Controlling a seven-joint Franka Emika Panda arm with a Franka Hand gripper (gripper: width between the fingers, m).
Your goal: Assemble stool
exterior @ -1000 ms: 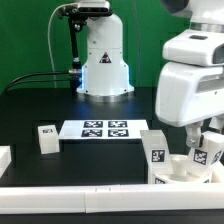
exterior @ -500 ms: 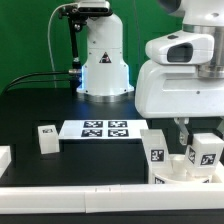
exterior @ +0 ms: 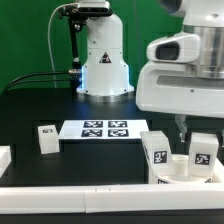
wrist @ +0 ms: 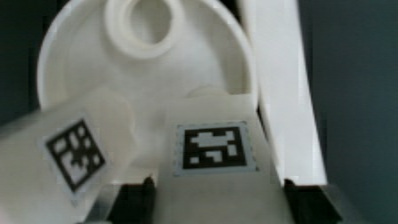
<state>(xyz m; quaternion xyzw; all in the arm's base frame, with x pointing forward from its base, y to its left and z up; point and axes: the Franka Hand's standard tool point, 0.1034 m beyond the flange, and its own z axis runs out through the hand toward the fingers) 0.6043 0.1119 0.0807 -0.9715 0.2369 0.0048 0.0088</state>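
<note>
The round white seat disc point(exterior: 184, 172) lies at the exterior view's right, against the front rail. One white tagged leg point(exterior: 155, 154) stands upright in it. My gripper point(exterior: 197, 130) hangs over the disc, shut on a second tagged leg point(exterior: 203, 150) and holding it upright over the disc's right side. In the wrist view the held leg point(wrist: 214, 146) fills the gap between my fingers point(wrist: 135, 200), with the disc point(wrist: 134, 95) beyond it and the other leg point(wrist: 71, 150) to its left. A third leg point(exterior: 47, 138) stands loose at the left.
The marker board point(exterior: 105, 129) lies mid-table, in front of the robot base point(exterior: 103, 62). A long white border rail point(exterior: 90, 201) runs along the front edge and shows in the wrist view point(wrist: 276, 60). A white rail end point(exterior: 4, 160) sits at far left.
The held leg has gone from tilted to upright over the disc. The arm's wrist has turned.
</note>
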